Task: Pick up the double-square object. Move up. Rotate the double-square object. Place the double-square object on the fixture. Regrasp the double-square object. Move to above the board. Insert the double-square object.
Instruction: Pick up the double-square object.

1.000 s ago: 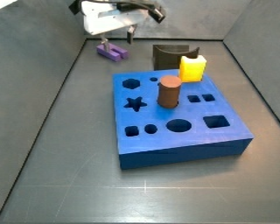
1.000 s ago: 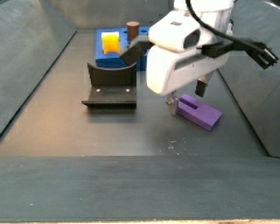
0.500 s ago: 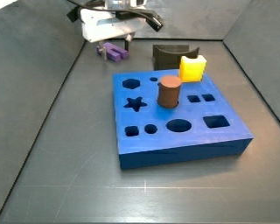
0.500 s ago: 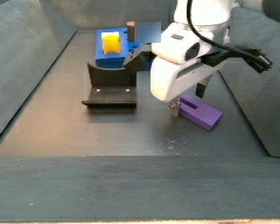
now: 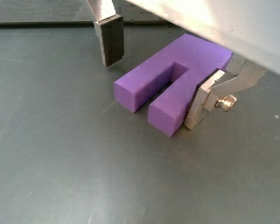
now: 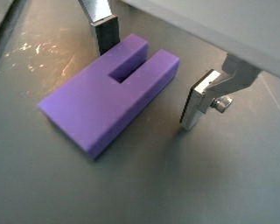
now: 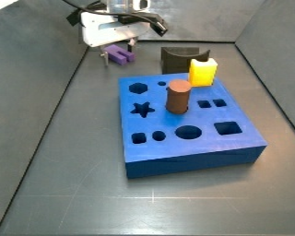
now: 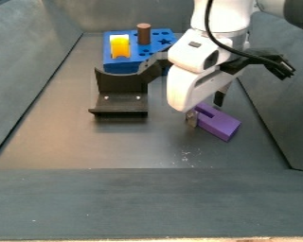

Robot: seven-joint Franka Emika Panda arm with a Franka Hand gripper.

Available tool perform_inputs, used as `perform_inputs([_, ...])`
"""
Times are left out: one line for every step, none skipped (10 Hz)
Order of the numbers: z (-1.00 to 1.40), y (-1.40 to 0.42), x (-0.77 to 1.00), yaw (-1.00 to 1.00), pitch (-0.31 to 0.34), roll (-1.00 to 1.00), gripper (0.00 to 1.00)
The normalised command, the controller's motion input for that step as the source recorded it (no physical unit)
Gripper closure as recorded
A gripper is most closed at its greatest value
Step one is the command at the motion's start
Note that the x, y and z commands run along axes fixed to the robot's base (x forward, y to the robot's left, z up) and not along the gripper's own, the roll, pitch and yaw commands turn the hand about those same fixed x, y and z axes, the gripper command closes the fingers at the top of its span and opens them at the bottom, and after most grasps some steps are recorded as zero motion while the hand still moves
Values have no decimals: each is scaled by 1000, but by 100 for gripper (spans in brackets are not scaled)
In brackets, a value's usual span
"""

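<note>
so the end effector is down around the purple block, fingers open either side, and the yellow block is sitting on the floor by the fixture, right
Not the last part: in a side view the yellow block stands on the blue board, not the floor. The open end effector does straddle the purple double-square object.

**Robot body: white arm, silver fingers**

White glossy arm housing [image 8: 192, 80] fills centre-right of a side view, black cable [image 8: 271, 66] looping off its right. Gripper [image 5: 154, 66] has flat silver plate fingers [image 5: 205, 101] with dark pads [image 5: 108, 39]; one plate carries a round screw [image 5: 227, 102]. Pale housing underside sits in the upper right of both wrist views.
</note>
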Motion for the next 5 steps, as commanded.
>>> perform_inputs([-46,0,-206,-46,-117,0,0])
perform_inputs([0,0,0,0,9,0,0])
perform_inputs([0,0,0,0,0,0,0])
perform_inputs([0,0,0,0,0,0,100])
perform_inputs([0,0,0,0,0,0,100])
